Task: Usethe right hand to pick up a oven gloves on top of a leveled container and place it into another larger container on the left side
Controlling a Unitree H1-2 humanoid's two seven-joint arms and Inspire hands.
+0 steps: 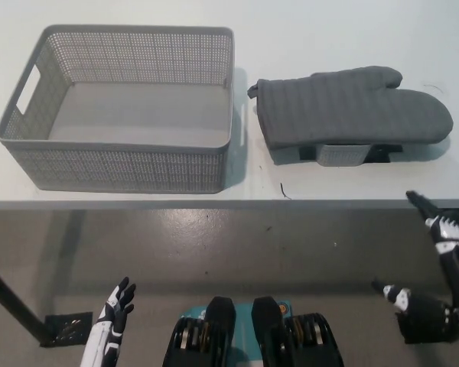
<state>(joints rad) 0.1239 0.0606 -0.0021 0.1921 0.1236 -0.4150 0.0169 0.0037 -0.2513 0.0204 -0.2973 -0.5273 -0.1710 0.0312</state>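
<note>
1 grey quilted fabric oven glove (350, 107) at upper right of frame, lying flat on 1 small grey low container (342, 155), mostly hidden under it. Glove's long axis runs left-right: cuff w/ loop toward frame centre, fingertip end toward right edge, thumb on its upper side. 1 large grey perforated plastic basket (122, 170) at upper left, just beside glove, on white table (321, 30). Black right hand (436, 264) at lower right, below table edge, fingers spread wide, holding nothing. White left hand (116, 310) rests at lower left, fingers apart.
</note>
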